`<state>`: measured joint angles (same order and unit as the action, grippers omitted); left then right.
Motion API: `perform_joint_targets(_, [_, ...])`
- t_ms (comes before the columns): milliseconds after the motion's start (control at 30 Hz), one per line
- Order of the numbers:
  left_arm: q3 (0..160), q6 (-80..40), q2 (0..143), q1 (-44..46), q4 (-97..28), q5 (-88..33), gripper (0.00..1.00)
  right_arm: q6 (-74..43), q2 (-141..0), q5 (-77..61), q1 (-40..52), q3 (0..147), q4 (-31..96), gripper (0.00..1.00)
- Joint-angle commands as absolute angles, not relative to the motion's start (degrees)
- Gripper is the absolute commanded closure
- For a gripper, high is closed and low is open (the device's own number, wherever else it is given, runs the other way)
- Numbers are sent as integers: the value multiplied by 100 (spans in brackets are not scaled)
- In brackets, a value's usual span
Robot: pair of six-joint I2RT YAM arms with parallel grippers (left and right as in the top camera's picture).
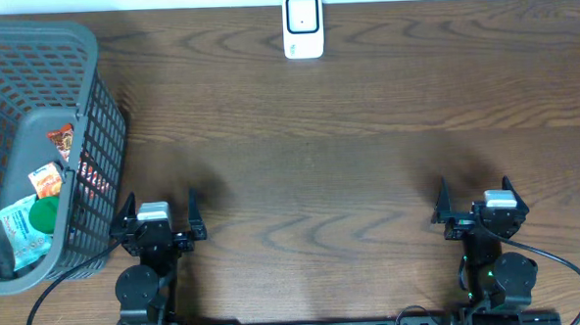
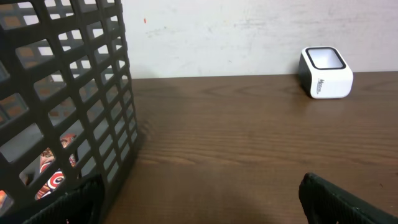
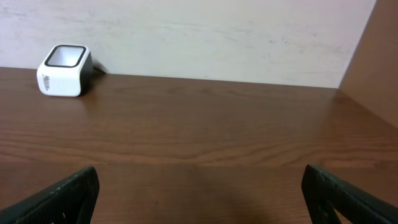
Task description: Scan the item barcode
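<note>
Opening of the pick-up step. The packets lie in the basket at the left edge of the table, well apart from the scanner at the far side. The left claw, just beside the basket, should probably enter from above and take 1 packet by an edge, leaving its barcode uncovered. Left claw and right claw: both spread wide, holding nothing.

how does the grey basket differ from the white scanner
The basket is dark grey open mesh; the scanner is solid white with a dark-framed window. The basket is far bigger than the scanner. The basket holds snack packets at the left edge; the scanner stands alone at the far edge. Both rest on the wooden table.
</note>
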<state>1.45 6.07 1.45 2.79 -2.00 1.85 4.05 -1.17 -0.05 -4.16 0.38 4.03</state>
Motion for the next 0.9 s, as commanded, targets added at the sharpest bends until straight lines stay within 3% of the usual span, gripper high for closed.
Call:
perform_joint_targets(0, [25, 663, 137, 296, -397, 360, 0, 478, -141, -32, -366, 32, 427, 1])
perform_joint_targets(867, [34, 558, 137, 296, -215, -8, 0, 478, -141, -32, -366, 32, 427, 1])
